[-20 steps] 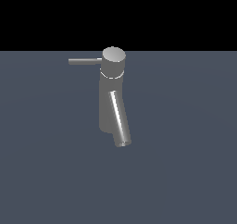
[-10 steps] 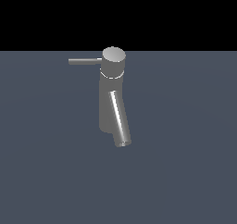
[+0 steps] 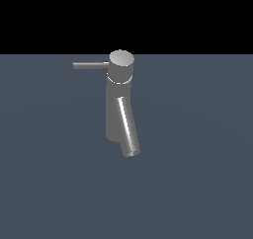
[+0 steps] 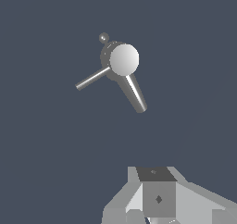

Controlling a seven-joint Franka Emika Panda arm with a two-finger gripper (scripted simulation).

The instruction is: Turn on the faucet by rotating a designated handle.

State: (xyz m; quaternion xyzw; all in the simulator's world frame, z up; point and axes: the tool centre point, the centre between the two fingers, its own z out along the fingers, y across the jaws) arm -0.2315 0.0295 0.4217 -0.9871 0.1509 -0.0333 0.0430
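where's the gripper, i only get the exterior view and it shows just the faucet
Observer: The wrist view has the gripper well apart from the faucet, looking down on its round cap. Nothing touches the handle.
Operator: open or shut
Observer: Cannot tell. The gripper's fingertips show at the bottom of the frame, but not clearly whether they are apart.
Operator: anything on the faucet i'm missing
Observer: Yes, a small ball sits by the cap, roughly opposite the spout.
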